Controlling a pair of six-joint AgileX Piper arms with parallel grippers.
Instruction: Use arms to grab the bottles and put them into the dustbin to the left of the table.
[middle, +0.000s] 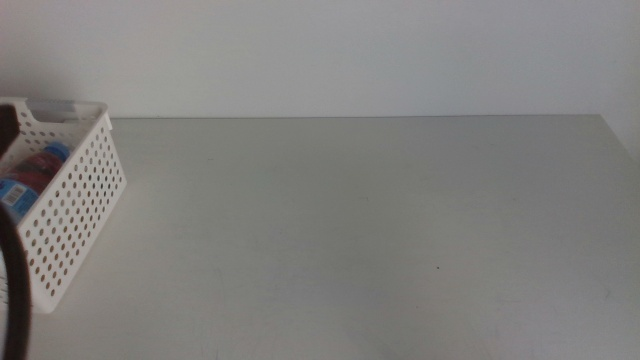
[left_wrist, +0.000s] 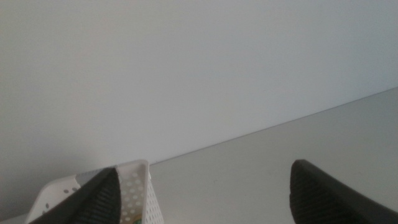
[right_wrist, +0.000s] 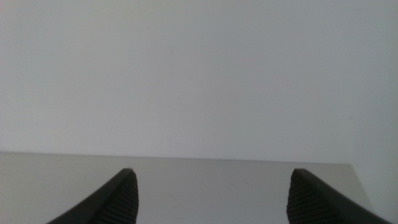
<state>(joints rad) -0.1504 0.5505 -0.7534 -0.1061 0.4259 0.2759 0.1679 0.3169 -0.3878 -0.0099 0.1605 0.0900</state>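
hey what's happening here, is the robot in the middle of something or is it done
Nothing is being handled right now. The white dustbin sits at the left end of the table, and at least one bottle with a red and blue label lies inside it. No bottles are left on the tabletop in these views. The left end effector is open near the dustbin, holding nothing; the right end effector is open too, over bare table.

You could read no text anywhere: the red-and-blue label on the bottle (middle: 35, 172) inside the dustbin (middle: 78, 215) at the left was too blurred to make out.
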